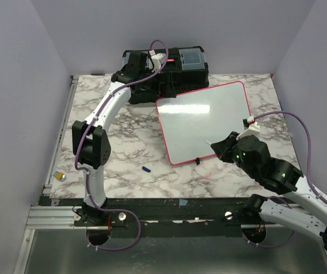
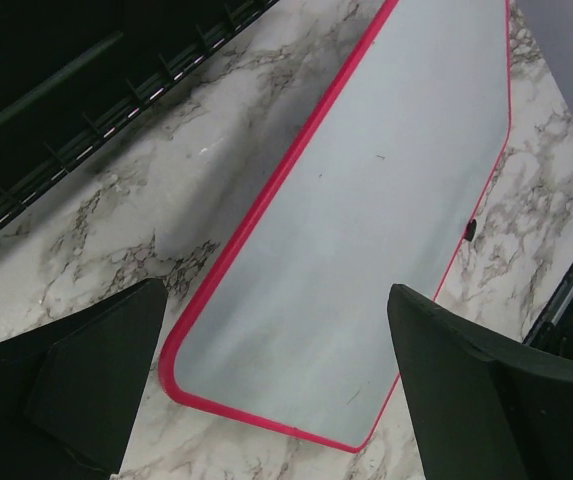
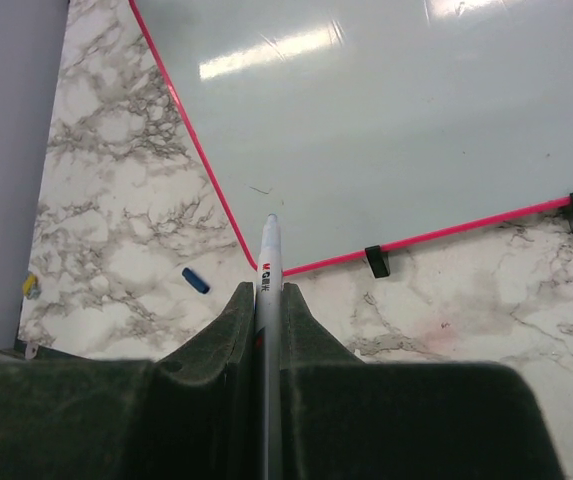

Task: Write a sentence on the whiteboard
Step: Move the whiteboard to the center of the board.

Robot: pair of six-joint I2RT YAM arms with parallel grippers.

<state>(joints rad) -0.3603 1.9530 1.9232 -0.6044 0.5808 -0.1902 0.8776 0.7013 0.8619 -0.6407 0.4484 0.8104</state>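
Note:
The whiteboard (image 1: pixel 203 123) stands tilted on the marble table, white with a red-pink rim, and bears only faint small marks. My right gripper (image 1: pixel 223 147) is at the board's near edge, shut on a white marker (image 3: pixel 269 265). The marker's tip points over the board's lower middle; whether it touches I cannot tell. My left gripper (image 1: pixel 152 94) hovers at the board's far-left corner, next to the black toolbox. In the left wrist view its fingers (image 2: pixel 96 370) stand wide open, with only the whiteboard (image 2: pixel 366 230) below the gap and nothing held.
A black toolbox (image 1: pixel 174 65) stands at the back edge, close to the left gripper. A small blue cap (image 1: pixel 146 169) lies on the marble left of the board's near corner. A small yellow-and-grey object (image 1: pixel 61 176) sits at the table's left edge.

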